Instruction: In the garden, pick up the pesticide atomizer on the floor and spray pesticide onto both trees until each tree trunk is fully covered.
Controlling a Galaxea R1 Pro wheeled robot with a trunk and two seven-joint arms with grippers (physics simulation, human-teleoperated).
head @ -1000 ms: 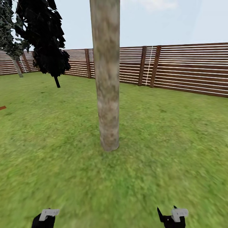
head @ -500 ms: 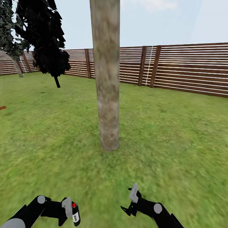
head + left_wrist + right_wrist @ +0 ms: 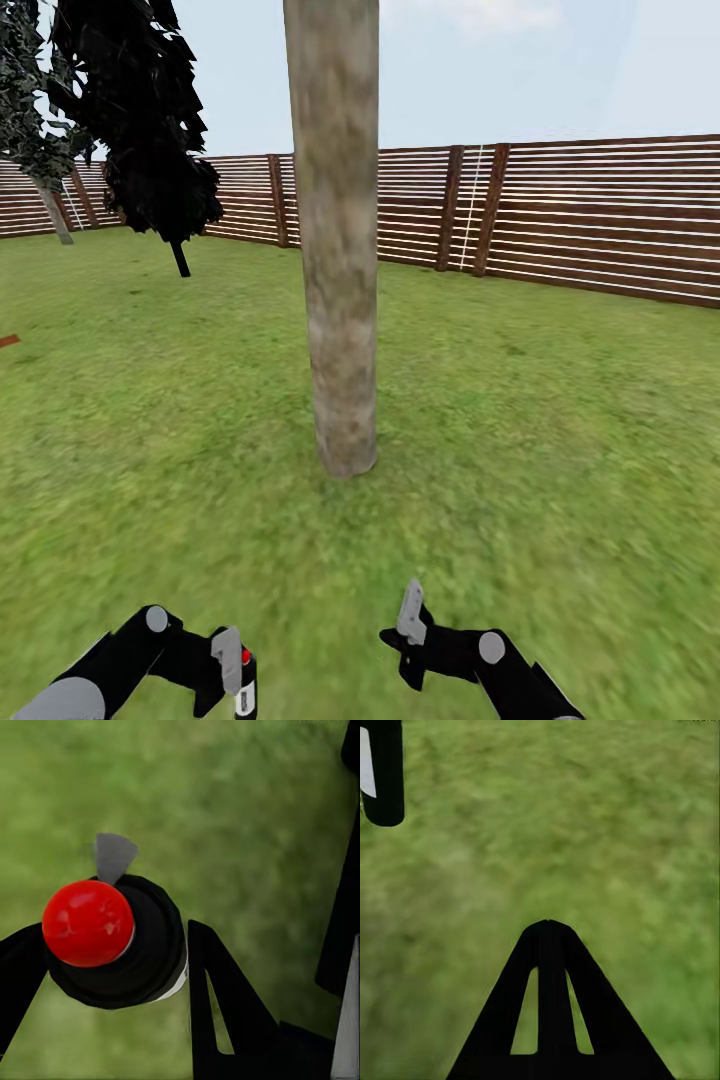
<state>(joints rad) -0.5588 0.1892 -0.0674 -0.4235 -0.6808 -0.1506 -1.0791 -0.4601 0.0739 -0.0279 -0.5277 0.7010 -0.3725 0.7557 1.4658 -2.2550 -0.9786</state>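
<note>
Atomizer (image 3: 243, 690) sits pinched in the left hand (image 3: 232, 668), low at the left of the head view, held above the lawn (image 3: 520, 470). From the left wrist, its red top (image 3: 88, 922) and round black body (image 3: 142, 952) are wedged between the two dark fingers (image 3: 225, 1012), one pressed against each side, with a small grey nozzle tip poking out past the cap. Below it there is only blurred grass.

The right hand (image 3: 405, 630) hovers low at the right of the head view, near the left one but apart from it, a grey plate on its upper side. It carries nothing; from its wrist camera both black fingers point out over grass and meet at the tips, so the fingers are shut.

Straight ahead, between and beyond the two hands, the grey-tan trunk (image 3: 335, 240) rises from the lawn, its base slightly flared. Both hands are well short of it. A near-black narrow tree (image 3: 140, 120) stands further back to the left, and the brown slat fence (image 3: 600, 215) runs across behind.
</note>
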